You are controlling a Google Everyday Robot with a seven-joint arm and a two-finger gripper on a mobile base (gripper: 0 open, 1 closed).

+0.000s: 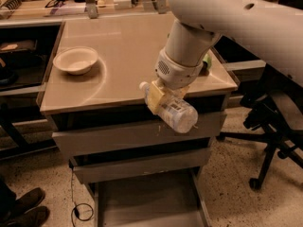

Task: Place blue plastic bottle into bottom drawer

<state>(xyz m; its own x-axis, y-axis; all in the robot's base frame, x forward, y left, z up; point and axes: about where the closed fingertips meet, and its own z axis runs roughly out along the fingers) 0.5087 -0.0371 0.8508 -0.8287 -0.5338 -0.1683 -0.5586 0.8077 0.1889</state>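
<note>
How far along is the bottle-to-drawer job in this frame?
Done: the lowest grey metal drawer is open; the small clear plastic bottle is grasped. In hand: the gripper, jaws shut on it, holds it at the front edge of the tan table, above the drawers. Left: lower it into that drawer and release.

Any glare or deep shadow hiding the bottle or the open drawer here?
Camera view: dim, warm light; soft sheen on the tabletop beside the bowl; the gripper, at the tabletop's front edge, grips the blue plastic bottle, well lit; the bottom drawer is shaded, floor visible.
</note>
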